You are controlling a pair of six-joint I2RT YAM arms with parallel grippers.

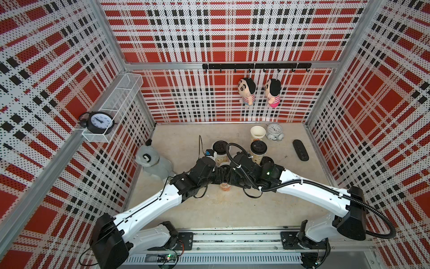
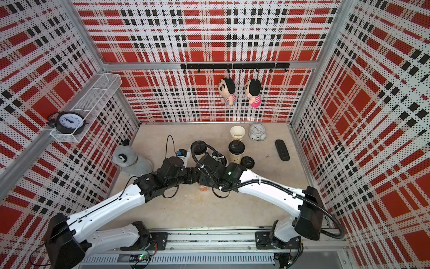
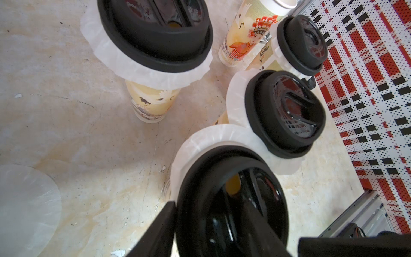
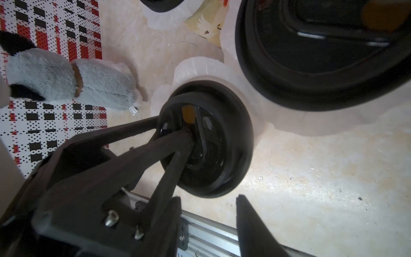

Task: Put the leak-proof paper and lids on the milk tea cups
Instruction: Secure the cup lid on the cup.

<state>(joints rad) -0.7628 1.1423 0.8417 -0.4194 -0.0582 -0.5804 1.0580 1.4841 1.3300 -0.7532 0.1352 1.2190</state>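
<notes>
The left arm (image 1: 162, 205) and right arm (image 1: 314, 194) each have glossy white shell links joined by bulky matte black joint housings (image 1: 109, 242). A ribbed black cable conduit (image 1: 271, 188) runs along the right arm, fastened with white cable ties (image 1: 301, 181); a thin black wire (image 1: 144, 207) traces the left arm's white shell. A small green light (image 1: 268, 173) glows on the right arm's black wrist housing. The left gripper (image 4: 174, 129) has a matte black body, long tapered fingers (image 4: 144, 153) and two silver screws (image 4: 111, 218).

Loose paper sheet (image 3: 24, 207), partly off-frame
</notes>
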